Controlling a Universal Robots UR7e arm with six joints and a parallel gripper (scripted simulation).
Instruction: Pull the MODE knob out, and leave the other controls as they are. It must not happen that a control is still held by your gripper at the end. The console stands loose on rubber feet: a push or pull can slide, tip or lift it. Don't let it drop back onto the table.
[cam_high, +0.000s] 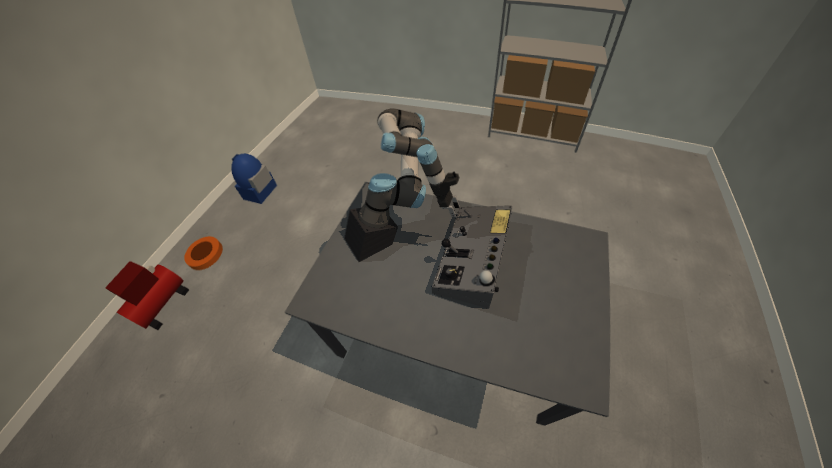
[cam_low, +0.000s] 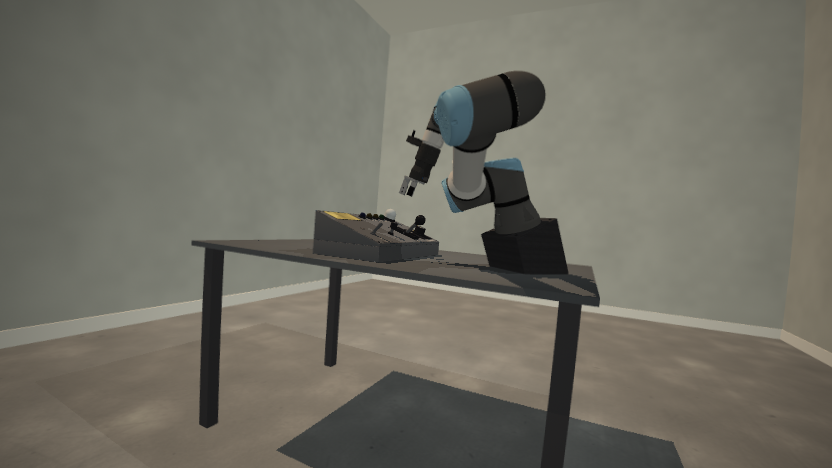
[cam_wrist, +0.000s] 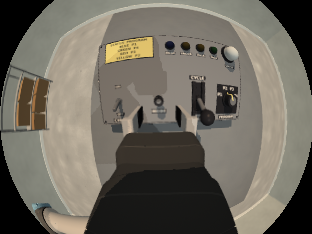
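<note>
The grey console (cam_high: 478, 239) (cam_low: 349, 241) (cam_wrist: 134, 77) stands on the table (cam_high: 552, 325) (cam_low: 261, 247). A small dark round knob (cam_high: 463, 231) (cam_wrist: 158, 100) sits mid-panel; its label is too small to read, and I take it for the MODE knob. Around it are a yellow label plate (cam_high: 500, 220) (cam_wrist: 128, 49), a row of buttons (cam_high: 493, 249) (cam_wrist: 192, 48), a white ball (cam_high: 486, 277) (cam_wrist: 231, 53), a black-ball lever (cam_high: 446, 242) (cam_wrist: 208, 117), a rotary selector (cam_high: 450, 274) (cam_wrist: 228, 100) and a small toggle (cam_wrist: 119, 107). My gripper (cam_high: 455, 204) (cam_low: 406, 189) (cam_wrist: 159, 112) is open and empty, well above the panel, with the knob between its fingertips in the wrist view.
The robot base (cam_high: 371, 232) (cam_low: 523, 247) stands on the table's corner beside the console. A shelf with brown boxes (cam_high: 552, 75) is at the back wall. A blue object (cam_high: 251, 177), an orange ring (cam_high: 203, 252) and a red object (cam_high: 145, 293) lie on the floor at the left.
</note>
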